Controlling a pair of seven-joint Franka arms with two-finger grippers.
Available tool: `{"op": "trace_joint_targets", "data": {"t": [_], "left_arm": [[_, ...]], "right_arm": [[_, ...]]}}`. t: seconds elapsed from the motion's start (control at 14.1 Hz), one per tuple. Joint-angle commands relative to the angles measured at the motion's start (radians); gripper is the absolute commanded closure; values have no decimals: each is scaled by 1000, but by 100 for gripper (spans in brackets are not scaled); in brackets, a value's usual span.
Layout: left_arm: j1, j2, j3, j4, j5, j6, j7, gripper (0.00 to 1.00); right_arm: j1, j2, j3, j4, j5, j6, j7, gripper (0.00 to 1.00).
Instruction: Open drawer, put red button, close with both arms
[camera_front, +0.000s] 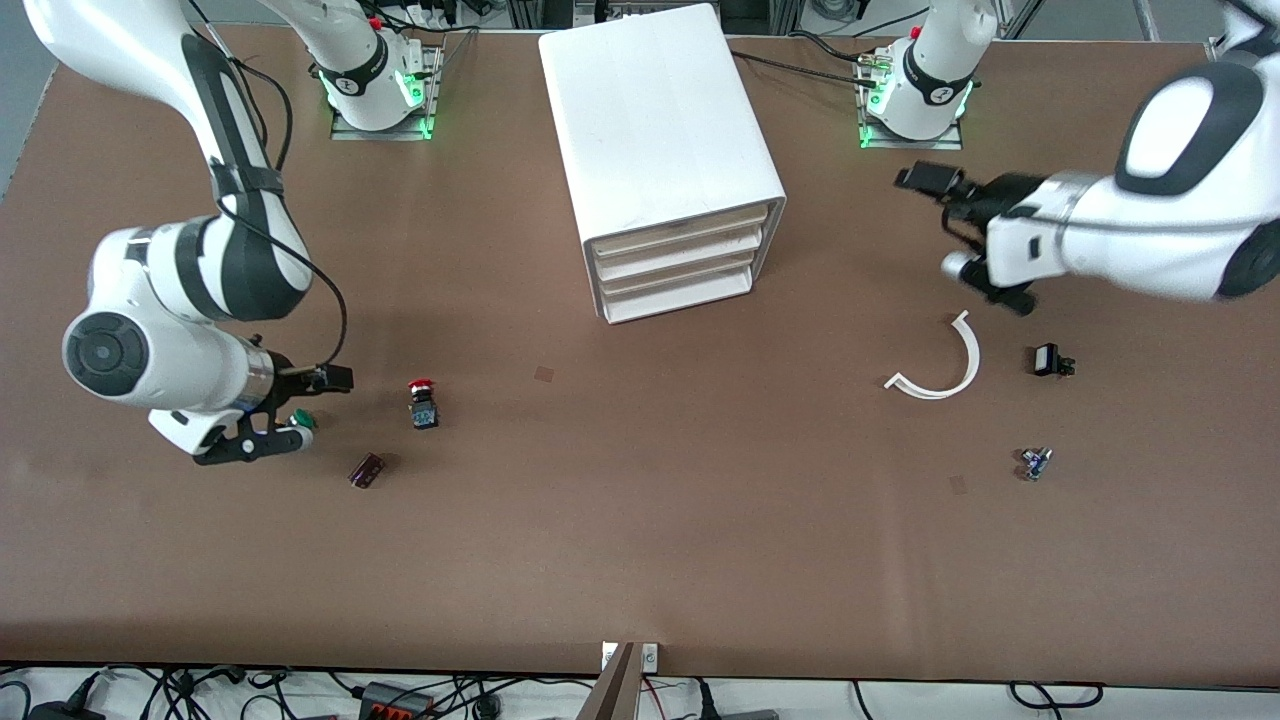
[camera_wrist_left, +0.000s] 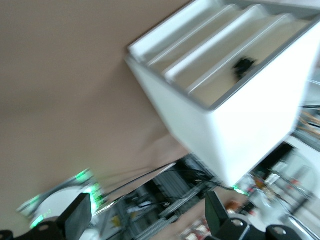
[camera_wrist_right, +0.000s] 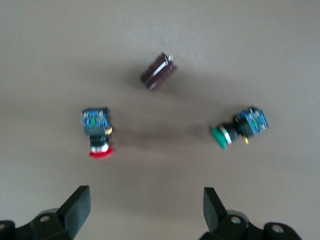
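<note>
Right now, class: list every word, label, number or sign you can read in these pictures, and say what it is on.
No text can be read.
Right arm's base: round dark mark, too small to read.
Left arm's base: same mark, too small to read.
White drawer cabinet: no label.
Red button: blurred.

Matt brown table (camera_front: 640, 520); glossy white plastic drawer cabinet (camera_front: 655, 120); red button (camera_front: 423, 402) with shiny plastic cap.

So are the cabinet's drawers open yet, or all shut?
All shut. The white drawer cabinet shows its stacked drawer fronts flush with the frame, none pulled out. The red button lies on the table, outside it.
</note>
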Motion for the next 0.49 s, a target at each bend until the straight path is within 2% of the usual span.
{"op": "trace_joint_targets", "data": {"t": [0.0, 0.07, 0.21, 0.42], "left_arm": [[-6, 126, 4, 17, -109, 103, 173, 0], [-12, 154, 4, 6, -171, 143, 232, 0], [-15, 176, 4, -90, -351, 226, 336, 0], [-45, 177, -2, -237, -484, 349, 555, 0]], "right_arm": [[7, 59, 1, 32, 16, 62, -3, 0], [8, 81, 1, 32, 22, 96, -1, 0], [16, 93, 2, 27, 34, 108, -3, 0], [63, 117, 8, 30, 36, 114, -1, 0]]}}
